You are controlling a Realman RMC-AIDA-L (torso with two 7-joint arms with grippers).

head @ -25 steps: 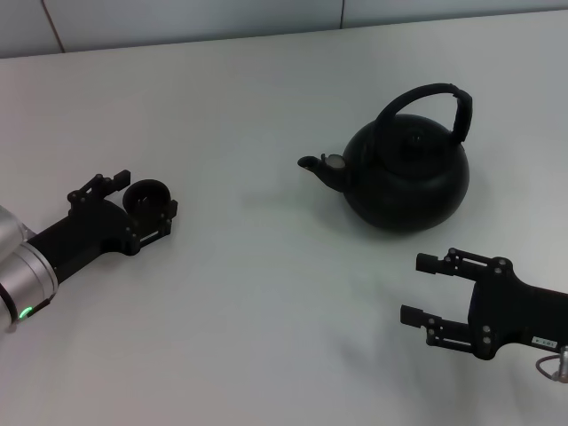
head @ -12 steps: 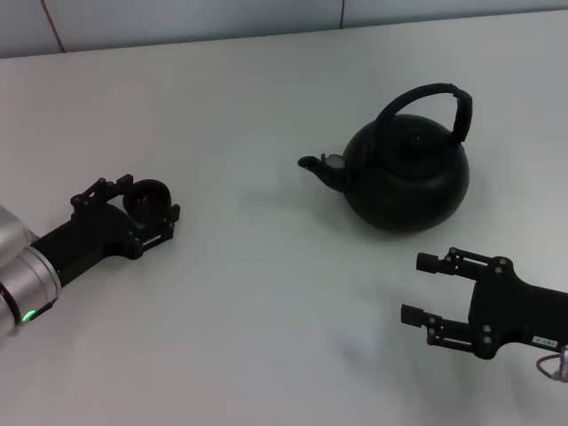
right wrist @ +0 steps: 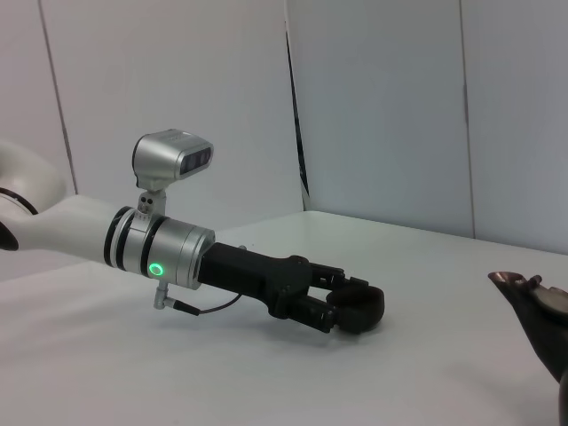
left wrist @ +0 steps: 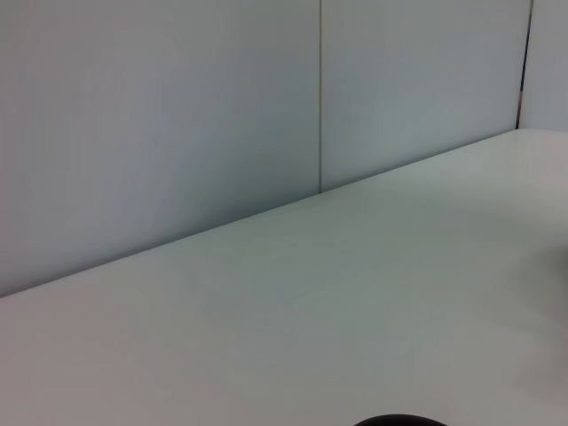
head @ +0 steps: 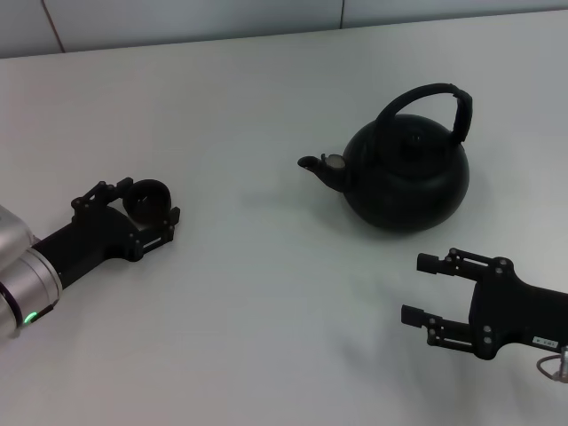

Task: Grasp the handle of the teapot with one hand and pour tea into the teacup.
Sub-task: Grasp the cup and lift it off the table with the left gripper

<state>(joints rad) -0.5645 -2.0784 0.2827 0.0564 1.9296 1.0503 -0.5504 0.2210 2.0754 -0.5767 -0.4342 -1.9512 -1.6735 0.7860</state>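
Note:
The black teapot (head: 406, 177) stands at the centre right of the white table, its spout pointing to the robot's left and its arched handle (head: 432, 99) upright over it. Its spout also shows in the right wrist view (right wrist: 535, 304). The tiny black teacup (head: 148, 198) sits between the fingers of my left gripper (head: 146, 201) at the left, which is closed around it. The right wrist view shows the same grip on the teacup (right wrist: 362, 308). My right gripper (head: 415, 287) is open and empty, low in front of the teapot and apart from it.
The white table (head: 266, 293) runs back to a pale wall panel (left wrist: 177, 106). The teacup's rim just shows in the left wrist view (left wrist: 399, 421). Bare table lies between the teacup and the teapot.
My left gripper has dipped slightly, and the teacup has not moved. The teapot and the right arm have not moved.

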